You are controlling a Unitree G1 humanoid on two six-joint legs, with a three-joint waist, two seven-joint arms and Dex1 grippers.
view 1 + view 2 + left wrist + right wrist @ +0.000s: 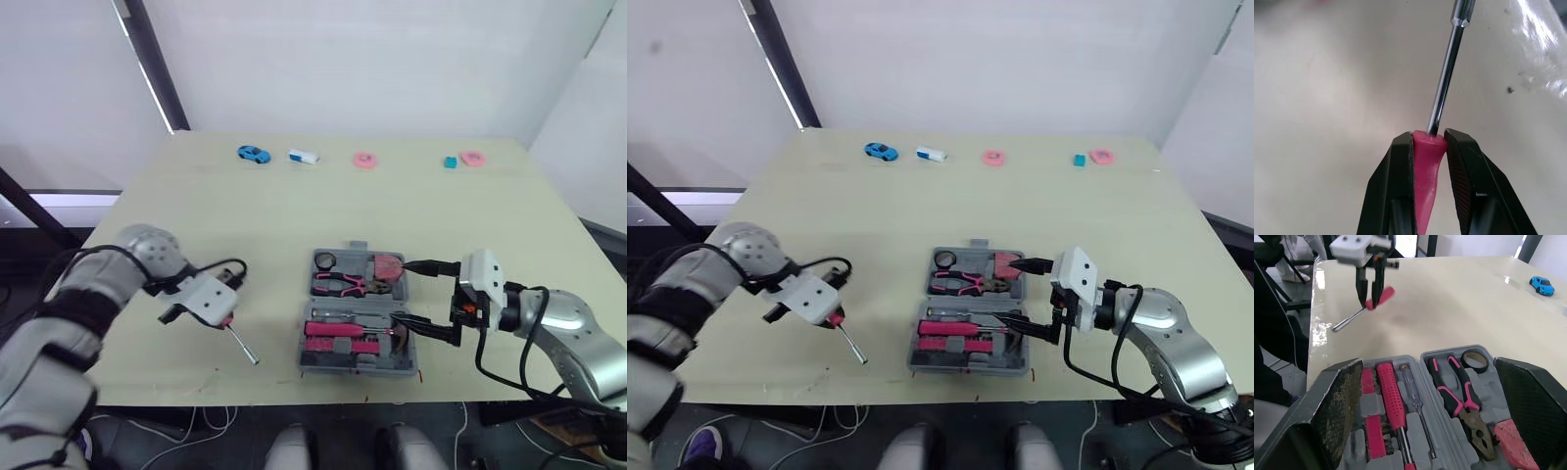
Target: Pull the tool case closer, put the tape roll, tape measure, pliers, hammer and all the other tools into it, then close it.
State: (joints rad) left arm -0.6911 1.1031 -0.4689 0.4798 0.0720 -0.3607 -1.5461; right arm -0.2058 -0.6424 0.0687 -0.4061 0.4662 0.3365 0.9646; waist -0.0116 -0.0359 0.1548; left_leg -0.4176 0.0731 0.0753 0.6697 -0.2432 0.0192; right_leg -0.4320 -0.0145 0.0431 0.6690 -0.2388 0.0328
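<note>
Pale table (294, 215), white walls behind. At its left front the left gripper (226, 315) is clamped on the pink handle of one screwdriver (243, 346), whose steel shaft slants toward the near edge and the robot's right. Near it, to the right, one grey tool case (343, 368) lies open, holding one pair of pliers (340, 284) and one tape roll (325, 259). The right gripper (407, 294) hangs at the case's right side, fingers spread wide.

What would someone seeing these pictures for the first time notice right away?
The open grey case sits near the front edge of the table, with pink pliers and other pink-handled tools in its slots. Left of it, the left hand is shut on a pink-handled screwdriver, its shaft slanting down toward the table. The right hand is open at the case's right side.
</note>
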